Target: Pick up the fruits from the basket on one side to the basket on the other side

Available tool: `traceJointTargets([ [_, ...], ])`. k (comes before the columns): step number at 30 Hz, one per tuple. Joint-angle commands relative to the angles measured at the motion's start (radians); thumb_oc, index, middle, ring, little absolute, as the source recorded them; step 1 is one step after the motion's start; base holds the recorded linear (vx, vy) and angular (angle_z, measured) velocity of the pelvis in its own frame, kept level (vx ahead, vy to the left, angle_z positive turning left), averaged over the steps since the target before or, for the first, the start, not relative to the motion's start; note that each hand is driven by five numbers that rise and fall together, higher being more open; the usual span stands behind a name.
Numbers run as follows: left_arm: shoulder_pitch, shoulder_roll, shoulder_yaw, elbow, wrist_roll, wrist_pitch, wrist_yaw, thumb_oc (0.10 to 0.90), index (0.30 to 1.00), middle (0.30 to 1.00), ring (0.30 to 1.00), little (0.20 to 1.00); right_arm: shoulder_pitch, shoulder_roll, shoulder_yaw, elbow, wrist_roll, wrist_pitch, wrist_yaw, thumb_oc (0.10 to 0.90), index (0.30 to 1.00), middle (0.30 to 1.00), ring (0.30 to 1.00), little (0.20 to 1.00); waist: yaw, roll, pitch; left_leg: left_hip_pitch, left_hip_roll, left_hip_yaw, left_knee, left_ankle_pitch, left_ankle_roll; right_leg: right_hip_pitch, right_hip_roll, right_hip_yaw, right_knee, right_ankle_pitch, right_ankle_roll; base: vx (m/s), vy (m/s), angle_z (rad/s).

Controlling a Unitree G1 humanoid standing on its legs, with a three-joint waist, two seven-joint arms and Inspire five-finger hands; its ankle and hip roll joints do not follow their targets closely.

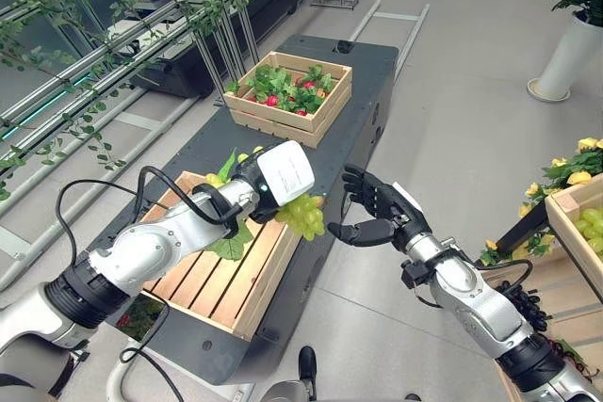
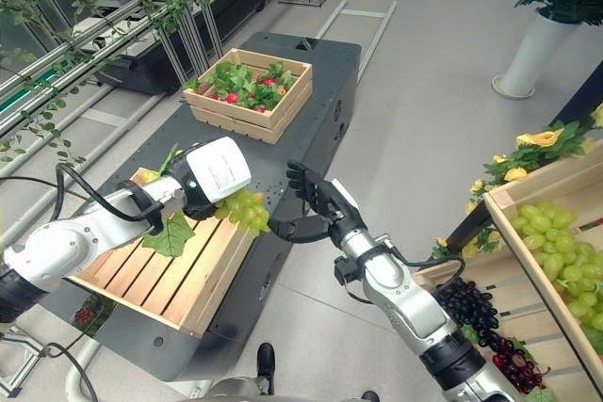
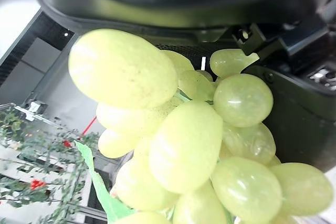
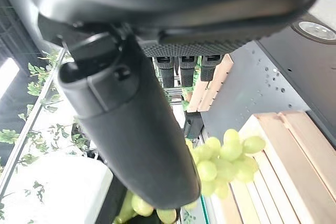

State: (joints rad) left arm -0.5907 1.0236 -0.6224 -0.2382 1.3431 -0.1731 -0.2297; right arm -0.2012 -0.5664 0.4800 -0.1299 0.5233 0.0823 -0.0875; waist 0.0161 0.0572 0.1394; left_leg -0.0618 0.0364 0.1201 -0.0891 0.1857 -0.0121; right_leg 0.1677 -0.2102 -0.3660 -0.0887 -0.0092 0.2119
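Note:
My left hand (image 1: 252, 184) is shut on a bunch of green grapes (image 1: 303, 216), which hangs over the right rim of the near slatted wooden crate (image 1: 226, 280). In the left wrist view the grapes (image 3: 184, 145) sit close against the palm. My right hand (image 1: 377, 209) is open just to the right of the bunch, palm turned toward it, over the gap beside the black cart (image 1: 363, 110). From the right wrist the grapes (image 4: 223, 158) show past the thumb (image 4: 131, 129). At the far right stands another wooden crate (image 2: 513, 233) holding green grapes (image 2: 561, 251).
A second crate (image 1: 290, 91) with leaves and red fruit stands at the cart's far end. Dark grapes (image 2: 480, 313) lie below the right crate, with yellow flowers (image 2: 537, 143) above it. Leafy vines on metal rails (image 1: 94, 54) run along the left. A white planter (image 1: 570, 54) stands at the back right.

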Motion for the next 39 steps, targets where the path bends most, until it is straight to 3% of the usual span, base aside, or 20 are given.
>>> traceJointTargets([
  [1,-0.237,-0.033,0.031,0.025,0.010,0.068,0.011,0.400,0.300,0.300,0.300,0.300,-0.117,0.047,0.022,-0.101,0.038,-0.062,-0.020,0.800,0.900,0.900,0.900,0.900,0.011,-0.022,-0.129,0.129,0.033,0.025,0.002,-0.173,-0.060,-0.069,0.021,0.027,0.001,0.067,-0.050,0.00,0.000,0.00],
  [15,-0.215,-0.051,0.075,-0.018,-0.008,0.067,-0.029,0.400,0.300,0.300,0.300,0.300,-0.106,0.035,0.008,-0.149,0.111,-0.064,0.040,0.800,0.900,0.900,0.900,0.900,0.007,-0.035,-0.136,0.126,0.040,0.022,0.002,-0.169,-0.061,-0.077,0.026,0.040,0.002,0.071,-0.049,0.00,0.000,0.00],
  [39,-0.211,-0.080,0.103,-0.039,-0.013,0.071,0.003,0.400,0.300,0.300,0.300,0.300,-0.091,0.066,0.058,-0.101,0.084,-0.034,0.081,0.800,0.900,0.900,0.900,0.900,0.007,-0.043,-0.146,0.125,0.044,0.026,0.002,-0.165,-0.060,-0.078,0.023,0.047,0.001,0.073,-0.049,0.00,0.000,-0.01],
])
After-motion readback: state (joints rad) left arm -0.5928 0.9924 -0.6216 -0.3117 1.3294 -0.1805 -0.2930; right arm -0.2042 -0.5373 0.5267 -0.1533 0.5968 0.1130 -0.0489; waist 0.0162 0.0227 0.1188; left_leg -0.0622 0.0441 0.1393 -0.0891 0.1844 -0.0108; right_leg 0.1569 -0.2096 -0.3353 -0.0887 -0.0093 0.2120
